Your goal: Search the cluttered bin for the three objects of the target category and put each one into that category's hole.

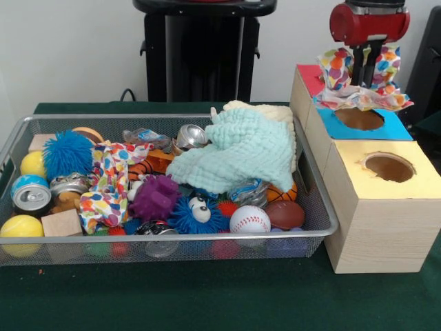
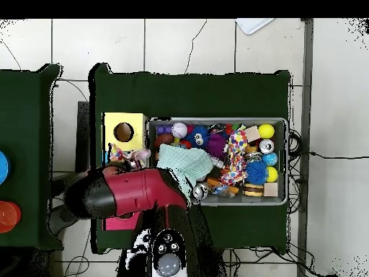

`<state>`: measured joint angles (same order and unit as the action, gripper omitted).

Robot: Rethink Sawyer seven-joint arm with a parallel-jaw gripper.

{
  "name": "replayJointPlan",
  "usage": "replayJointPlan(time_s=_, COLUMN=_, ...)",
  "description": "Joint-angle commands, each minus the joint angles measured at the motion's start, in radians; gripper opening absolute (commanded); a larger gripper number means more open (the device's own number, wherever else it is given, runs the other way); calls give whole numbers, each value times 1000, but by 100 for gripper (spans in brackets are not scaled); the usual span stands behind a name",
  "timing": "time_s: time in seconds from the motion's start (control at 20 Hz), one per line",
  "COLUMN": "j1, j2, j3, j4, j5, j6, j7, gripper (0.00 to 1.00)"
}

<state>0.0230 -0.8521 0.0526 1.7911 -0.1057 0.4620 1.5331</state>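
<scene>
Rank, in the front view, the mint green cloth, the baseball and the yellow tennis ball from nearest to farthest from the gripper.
From the gripper:
1. Mint green cloth, piled at the bin's right end.
2. Baseball, front of the bin, right of centre.
3. Yellow tennis ball, bin's front left corner.

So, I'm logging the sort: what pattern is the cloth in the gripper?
Multicoloured spots on white: the cloth held by the gripper, best seen in the front view.

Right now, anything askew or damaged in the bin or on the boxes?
The yellow box's hole has a clean, round rim. In the bin, several cans look crushed, such as the silver one. The gripper holds a multicoloured cloth above the blue hole.
</scene>
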Motion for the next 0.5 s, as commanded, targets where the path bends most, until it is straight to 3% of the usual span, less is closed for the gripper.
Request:
replayJointPlan(time_s=0.05, j1=19, j2=95, j3=-66, j4=-143, j5=67, j6=42, j7=303, gripper=0)
replayJointPlan(time_s=0.5, j1=118, j2=209, j3=-168, j4=-266, j5=134, j6=-21, j7=355, gripper=0)
